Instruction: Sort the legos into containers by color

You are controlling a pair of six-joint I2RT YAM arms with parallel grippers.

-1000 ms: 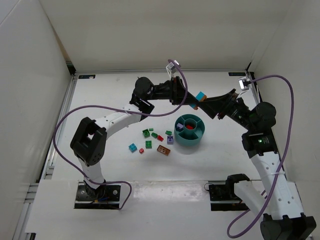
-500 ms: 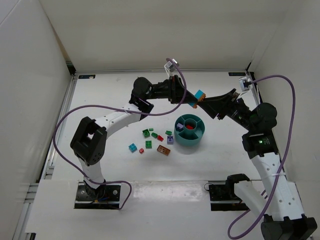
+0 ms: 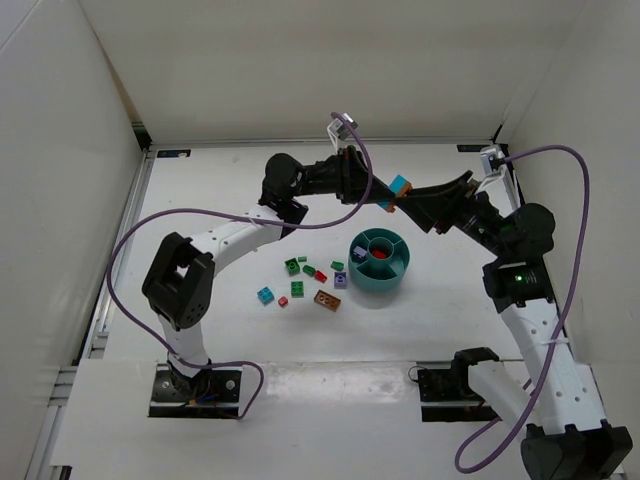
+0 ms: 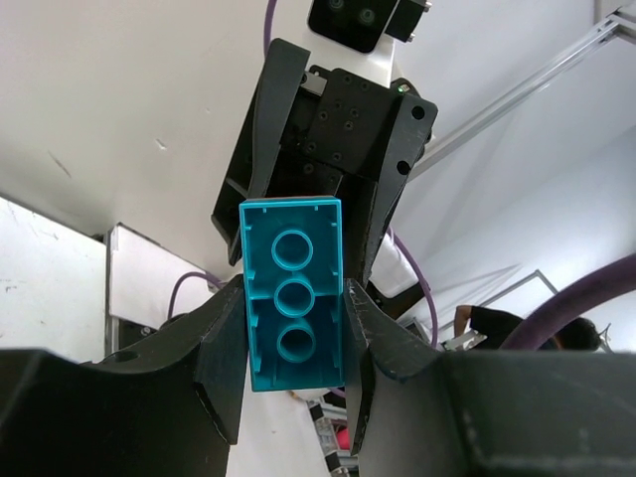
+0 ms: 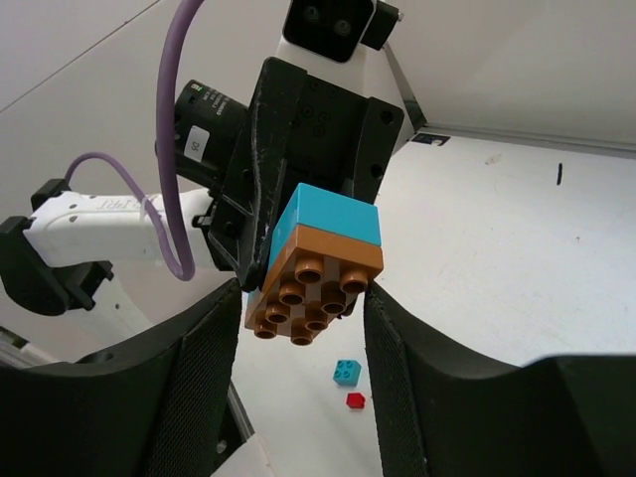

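My left gripper (image 4: 294,330) is shut on a long blue brick (image 4: 293,298), held in the air beyond the teal bowl (image 3: 356,272). A brown brick (image 5: 308,288) is stuck to the far end of the blue brick (image 5: 333,214). My right gripper (image 5: 301,303) faces the left one, and its fingers (image 5: 393,338) stand on either side of the brown brick with a narrow gap on the left. From above, the two grippers meet at the blue brick (image 3: 402,186). Several loose legos (image 3: 298,289) lie on the table left of the bowl.
The bowl holds a red brick (image 3: 378,256) in its centre cup and a purple one (image 3: 358,253) in a wedge. A small blue brick (image 5: 346,372) and a red one (image 5: 355,400) lie on the table below the grippers. White walls enclose the table.
The right jaws have narrowed around the brown brick. Both grippers with the joined bricks have drifted slightly toward the far wall.
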